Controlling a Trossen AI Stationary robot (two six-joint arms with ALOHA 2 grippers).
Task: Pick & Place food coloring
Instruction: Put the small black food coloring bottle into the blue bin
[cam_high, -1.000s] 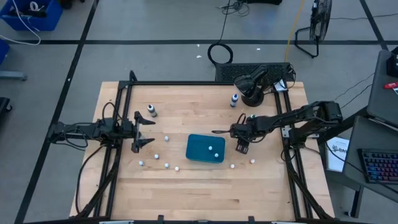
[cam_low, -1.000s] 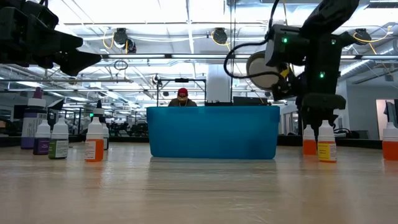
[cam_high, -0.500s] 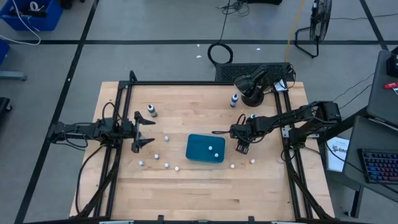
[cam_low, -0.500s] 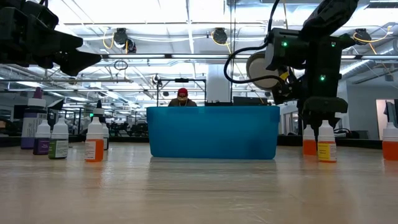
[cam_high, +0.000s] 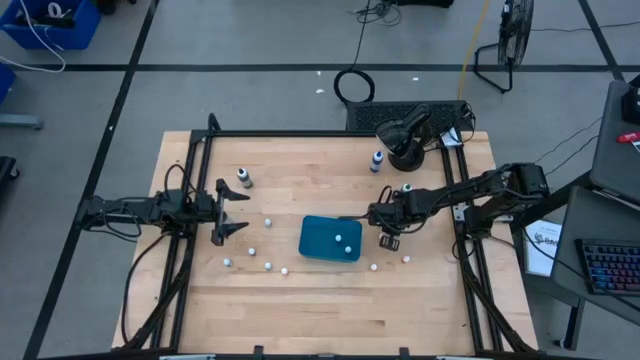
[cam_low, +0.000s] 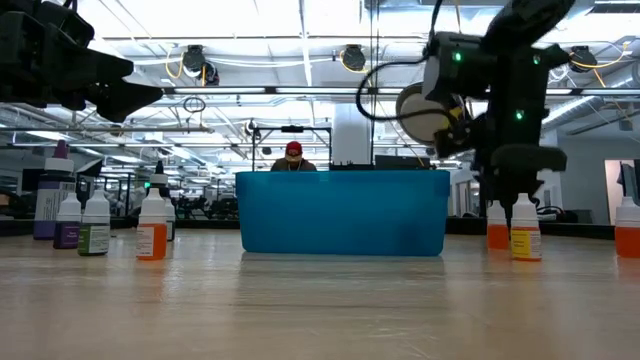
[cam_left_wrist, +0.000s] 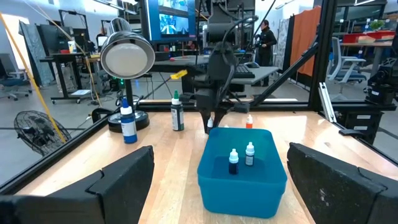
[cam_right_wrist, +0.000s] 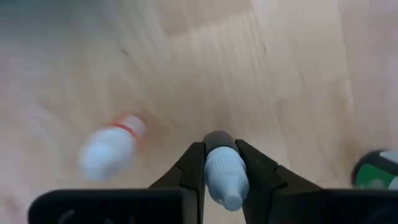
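Your right gripper (cam_right_wrist: 219, 163) has its fingers closed on the white cap of a small dropper bottle (cam_right_wrist: 224, 177), just off the right side of the teal tray (cam_high: 318, 240). Another orange-banded bottle (cam_right_wrist: 111, 147) stands near it on the wooden table (cam_high: 330, 300). Two bottles (cam_left_wrist: 240, 157) sit inside the tray. Your left gripper (cam_high: 228, 212) waits well left of the tray, fingers spread wide, holding nothing.
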